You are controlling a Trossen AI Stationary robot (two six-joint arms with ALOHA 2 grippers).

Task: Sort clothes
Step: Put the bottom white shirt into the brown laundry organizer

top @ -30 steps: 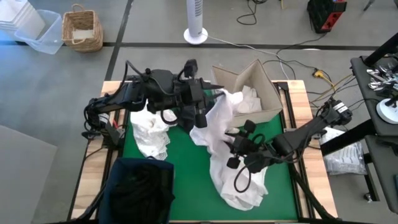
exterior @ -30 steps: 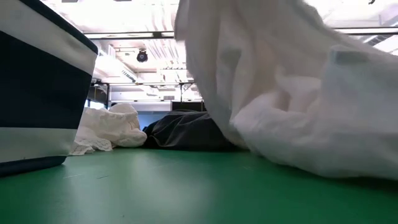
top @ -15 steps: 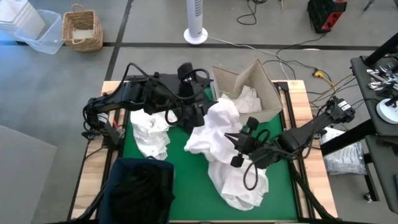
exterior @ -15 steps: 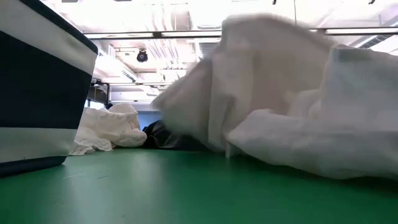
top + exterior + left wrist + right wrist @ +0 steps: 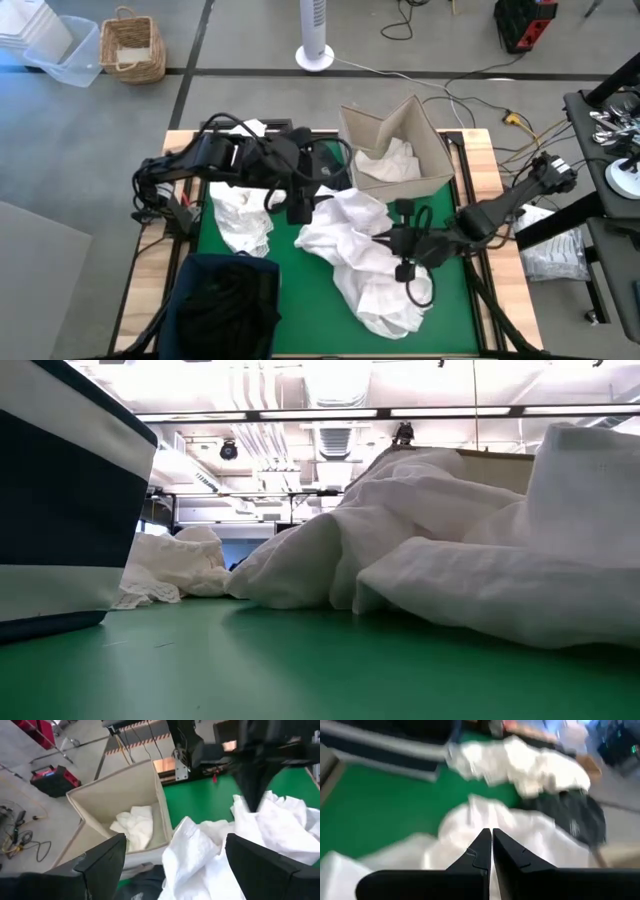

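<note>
The big white garment, which was lifted high between both arms one second ago, dropped and lay in a low heap on the green mat. The left gripper opened its fingers and moved down toward the cloth. The right gripper closed completely and stayed above the heap.

White clothes — soft, matt, creased cloth. The tabletop wears smooth matt green, edged in pale wood. The box is dull beige cardboard — the bin woven navy fabric.
</note>
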